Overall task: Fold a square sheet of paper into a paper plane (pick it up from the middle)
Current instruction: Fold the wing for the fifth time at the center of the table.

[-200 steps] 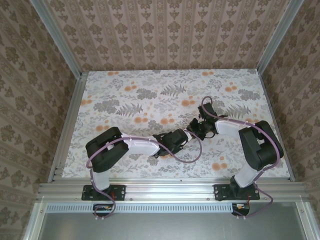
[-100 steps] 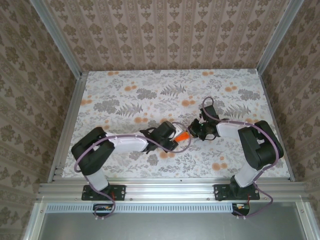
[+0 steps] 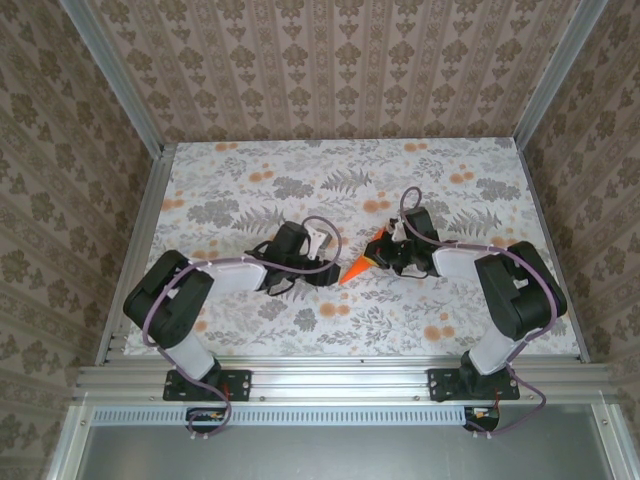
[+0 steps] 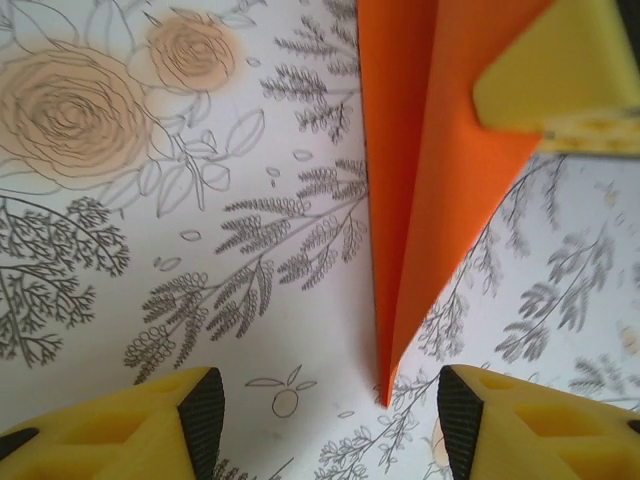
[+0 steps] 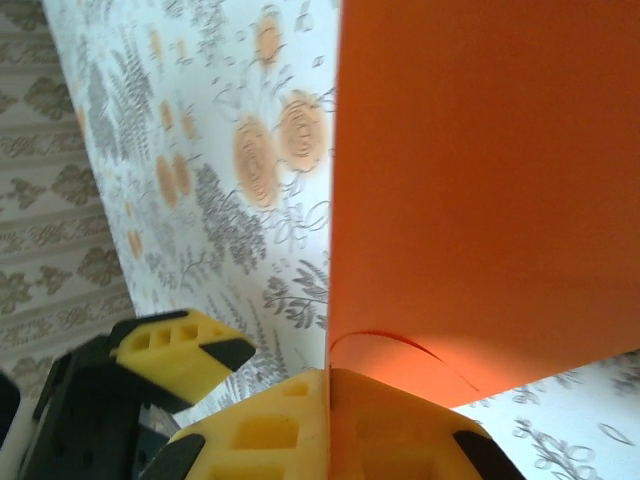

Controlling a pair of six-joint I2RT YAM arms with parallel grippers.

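Observation:
The paper plane [image 3: 358,267] is a narrow bright orange dart with a centre crease, its tip aimed down-left just above the tablecloth. My right gripper [image 3: 386,253] is shut on its middle. In the right wrist view the orange paper [image 5: 480,180] rises out of the closed right gripper [image 5: 328,385]. My left gripper [image 3: 322,262] stands open just left of the tip, touching nothing. In the left wrist view the plane's point [image 4: 386,390] hangs between the open left gripper [image 4: 325,415] fingers, nearer the right one [image 4: 465,405].
The floral tablecloth [image 3: 300,190] covers the table, with aluminium rails [image 3: 135,250] and patterned walls on three sides. A right-gripper finger [image 4: 560,70] shows at the top right of the left wrist view. A left-gripper finger [image 5: 175,350] appears at the lower left of the right wrist view.
My left arm has pulled back to the left, away from the right gripper, and the orange plane has come into view. The right gripper has shifted slightly up, still holding the plane.

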